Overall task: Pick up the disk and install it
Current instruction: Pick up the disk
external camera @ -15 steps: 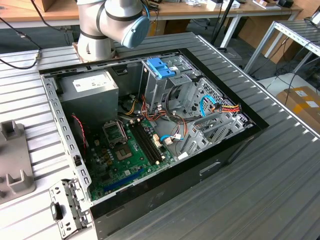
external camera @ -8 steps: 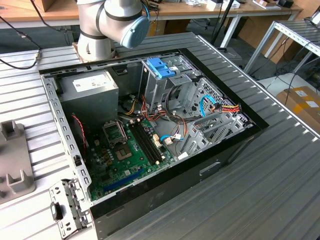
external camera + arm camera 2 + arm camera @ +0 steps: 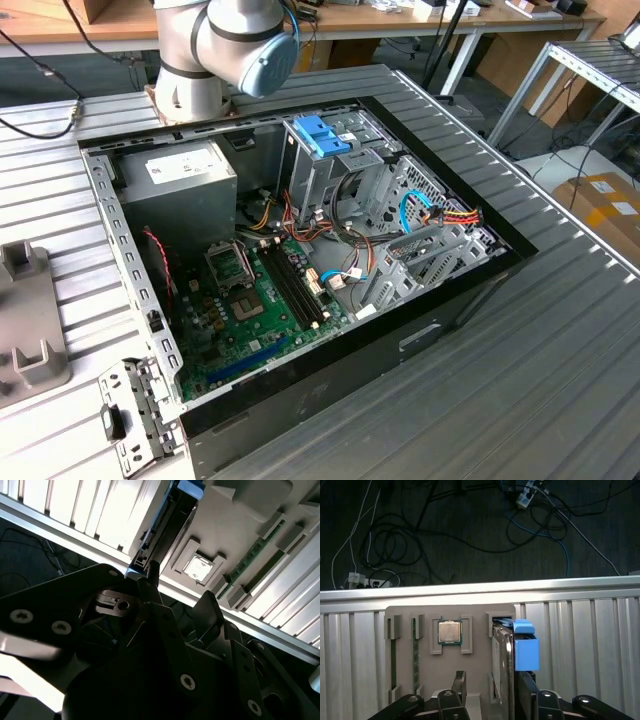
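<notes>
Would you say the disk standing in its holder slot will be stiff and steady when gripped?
Probably stiff: the disk looks like a flat metal body in a plastic frame. Standing on edge in the grey holder, it may tip if nudged sideways.

A ribbed metal table (image 3: 560,330) stands before wooden benches (image 3: 370,25), with cables (image 3: 395,545) strewn over dark floor (image 3: 470,560).

**Open computer on a grey desk**

A black computer case (image 3: 330,385) lies open on the ribbed desk (image 3: 560,360). Inside are a green board (image 3: 250,310), a grey box (image 3: 185,190) and a blue bracket (image 3: 325,135). A small chip (image 3: 449,632) sits in a grey holder (image 3: 475,670).
</notes>
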`<state>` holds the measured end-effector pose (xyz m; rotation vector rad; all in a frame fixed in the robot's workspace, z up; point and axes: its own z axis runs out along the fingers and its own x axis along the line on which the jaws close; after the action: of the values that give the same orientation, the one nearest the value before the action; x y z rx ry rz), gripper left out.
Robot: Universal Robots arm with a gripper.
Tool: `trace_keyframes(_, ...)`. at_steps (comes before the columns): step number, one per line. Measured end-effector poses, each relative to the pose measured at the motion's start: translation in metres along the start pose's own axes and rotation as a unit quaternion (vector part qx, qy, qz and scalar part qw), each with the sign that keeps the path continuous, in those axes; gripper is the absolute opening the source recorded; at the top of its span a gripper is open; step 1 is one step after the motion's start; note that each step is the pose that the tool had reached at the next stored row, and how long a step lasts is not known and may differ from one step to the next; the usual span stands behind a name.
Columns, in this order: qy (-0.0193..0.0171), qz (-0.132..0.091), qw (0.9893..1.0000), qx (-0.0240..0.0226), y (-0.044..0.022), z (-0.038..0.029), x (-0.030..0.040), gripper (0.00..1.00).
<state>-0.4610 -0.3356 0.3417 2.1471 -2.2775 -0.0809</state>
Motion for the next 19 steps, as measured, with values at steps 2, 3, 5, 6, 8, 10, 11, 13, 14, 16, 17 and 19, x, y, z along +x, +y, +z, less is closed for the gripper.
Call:
trace_keyframes(2,0.0000,0.000,1.0000,0.0000,0.0010,0.0005,-0.0028,0.54)
trace_keyframes(3,0.0000,0.000,1.0000,0.0000,0.0017,0.0007,-0.0044,0.54)
trace_keyframes(5,0.0000,0.000,1.0000,0.0001,0.0031,0.0014,-0.0070,0.54)
trace_keyframes(6,0.0000,0.000,1.0000,0.0001,0.0039,0.0017,-0.0081,0.54)
trace_keyframes(8,0.0001,0.000,1.0000,-0.0001,0.0070,0.0028,-0.0125,0.54)
trace_keyframes(10,0.0000,0.000,1.0000,0.0000,0.0086,0.0041,-0.0152,0.54)
trace_keyframes(11,0.0000,0.000,1.0000,0.0000,0.0090,0.0047,-0.0159,0.54)
trace_keyframes(13,0.0000,0.000,1.0000,0.0001,0.0103,0.0070,-0.0179,0.54)
trace_keyframes(14,0.0000,0.000,1.0000,0.0000,0.0108,0.0078,-0.0185,0.54)
trace_keyframes(16,0.0000,0.000,1.0000,0.0000,0.0121,0.0097,-0.0196,0.54)
trace_keyframes(17,0.0000,0.000,1.0000,0.0000,0.0129,0.0107,-0.0200,0.54)
trace_keyframes(19,0.0001,-0.001,1.0000,-0.0001,0.0142,0.0125,-0.0206,0.54)
